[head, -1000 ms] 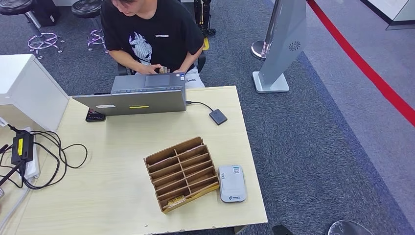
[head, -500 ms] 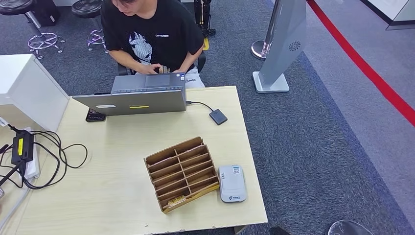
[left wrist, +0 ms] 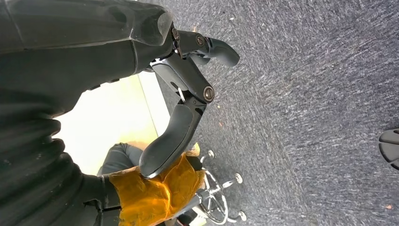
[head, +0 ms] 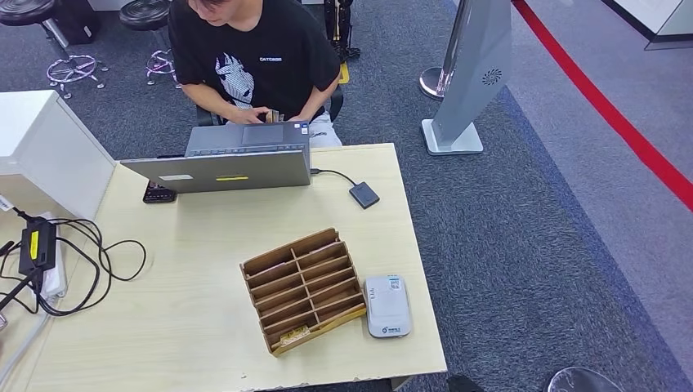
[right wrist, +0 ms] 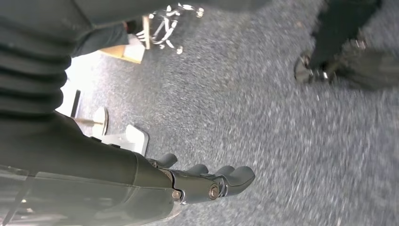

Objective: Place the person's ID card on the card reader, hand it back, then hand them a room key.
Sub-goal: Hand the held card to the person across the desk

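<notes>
Desk (head: pixel 204 327), light wood, seen from the head view, with a person (head: pixel 253 57) in a black printed T-shirt seated at its far side, both of their hands down behind an open grey laptop (head: pixel 225 167). ID card: cannot tell where it is; something small sits at the person's hands, too small to name. Card reader (head: pixel 386 305), white-grey and flat, lies near the desk's front right corner, just beside a brown divided card holder (head: pixel 304 288). One card-like item (head: pixel 294 333) rests in the holder's nearest slot; possibly a room key, not certain. Small blue logo on the reader's near end, text unreadable. T-shirt has a white graphic and a short line of white lettering, too small to read. Yellow strip on the laptop lid. Small dark box (head: pixel 364 194) on a cable sits right of the laptop. Black adapter with a yellow label (head: pixel 37 245) and looped black cables lie at the desk's left edge. Grey stand (head: pixel 470 82) and a red barrier belt above the carpet are beyond.

Left wrist view: left hand (left wrist: pixel 188 94) hangs over grey carpet, thumb and fingers apart, nothing in it; orange tape at the wrist, a chair base near.

Right wrist view: right hand (right wrist: pixel 202 181) over carpet, fingers extended side by side, holding nothing.
</notes>
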